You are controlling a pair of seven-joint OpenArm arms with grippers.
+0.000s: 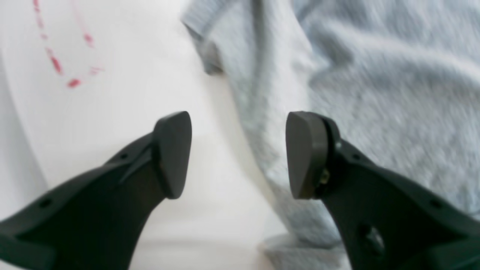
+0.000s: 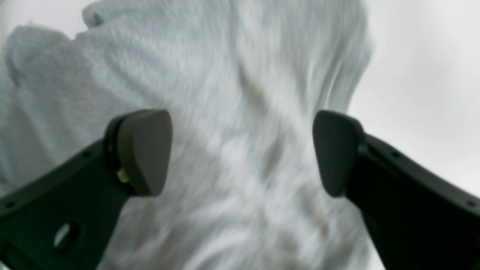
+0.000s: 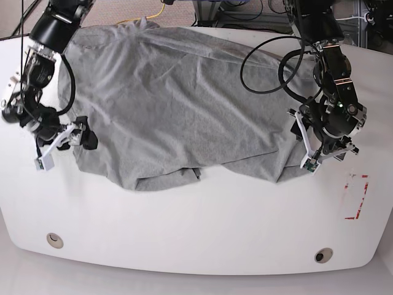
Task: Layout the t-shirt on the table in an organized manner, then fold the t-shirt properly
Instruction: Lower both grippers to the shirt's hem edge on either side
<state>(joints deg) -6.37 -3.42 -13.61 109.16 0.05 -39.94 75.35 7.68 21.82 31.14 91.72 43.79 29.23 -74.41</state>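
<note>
left gripper: jaws standing open, straddling t-shirt edge
right gripper: jaws spread, empty, over cloth
advice: pinching single hem layers, pulling outward across table

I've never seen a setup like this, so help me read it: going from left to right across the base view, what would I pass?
Right gripper → t-shirt → left gripper → red tape rectangle, all on the white table.

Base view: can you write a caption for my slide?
Two robot arms with open jaws flank a rumpled grey t-shirt on a white table.
</note>
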